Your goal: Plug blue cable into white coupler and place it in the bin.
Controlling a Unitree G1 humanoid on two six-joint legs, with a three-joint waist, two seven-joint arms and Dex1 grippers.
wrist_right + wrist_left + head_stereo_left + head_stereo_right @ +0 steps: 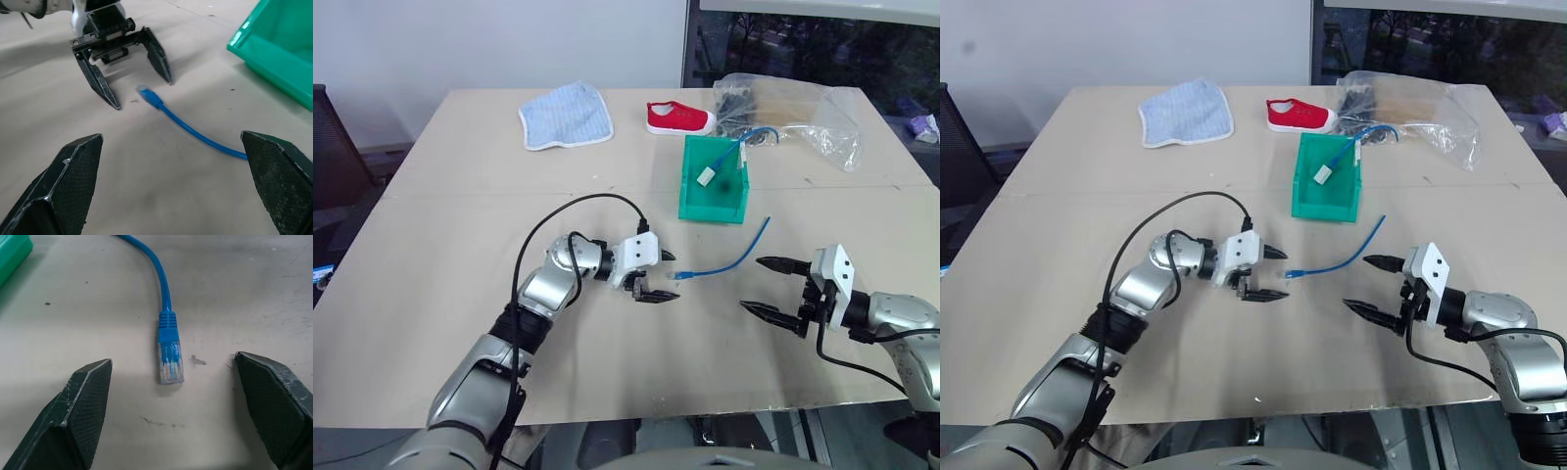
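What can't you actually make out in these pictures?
- Whether the cable in the green bin is really plugged into the white coupler: too small in the head views.
- What the clear plastic bag holds: crumpled film blurs it.
- The far end of the blue cable on the table in the left wrist view: cut off by the edge.
- Most of the bin in both wrist views: cropped by the frame.

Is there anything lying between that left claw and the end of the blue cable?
Nothing visible. The left gripper has its jaws open right at the blue cable's plug, with only bare table between them.
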